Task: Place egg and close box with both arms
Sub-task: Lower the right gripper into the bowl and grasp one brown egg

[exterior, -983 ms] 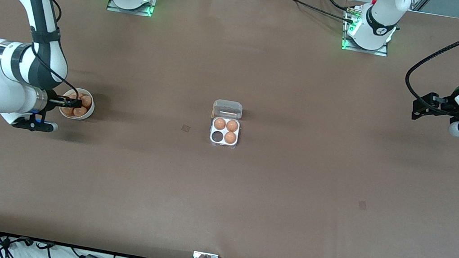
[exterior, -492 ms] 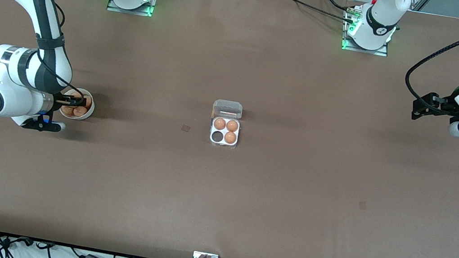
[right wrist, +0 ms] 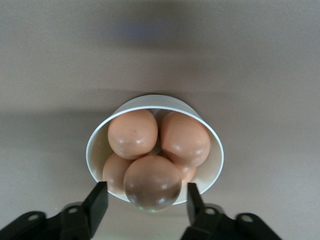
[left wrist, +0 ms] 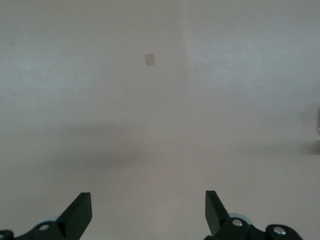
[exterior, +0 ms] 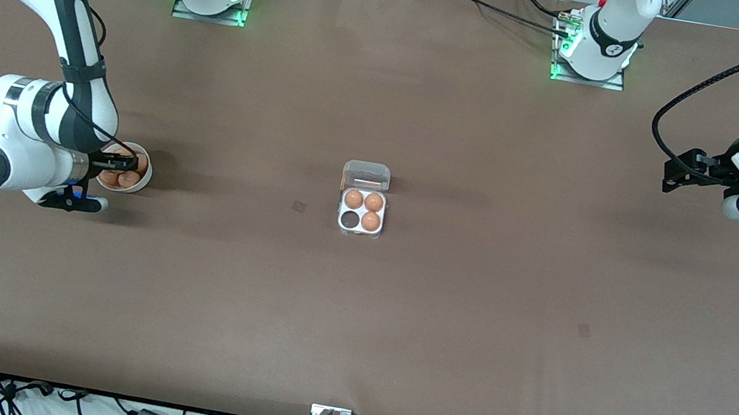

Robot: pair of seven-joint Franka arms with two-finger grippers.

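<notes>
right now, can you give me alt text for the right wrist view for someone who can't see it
The right claw has a finger on each side of a brown egg, the top one of a pile in a white bowl. At least four more eggs fill the bowl, which stands on a plain brown table.

So the right arm's elbow and wrist slid in toward the bowl (exterior: 142,168) over the last second, and the right gripper (exterior: 125,163) pushed a bit deeper over the pile in it. Its jaws narrowed too, from spread wide to sitting on either side of the top egg (right wrist: 152,182), which is now right between them.
</notes>
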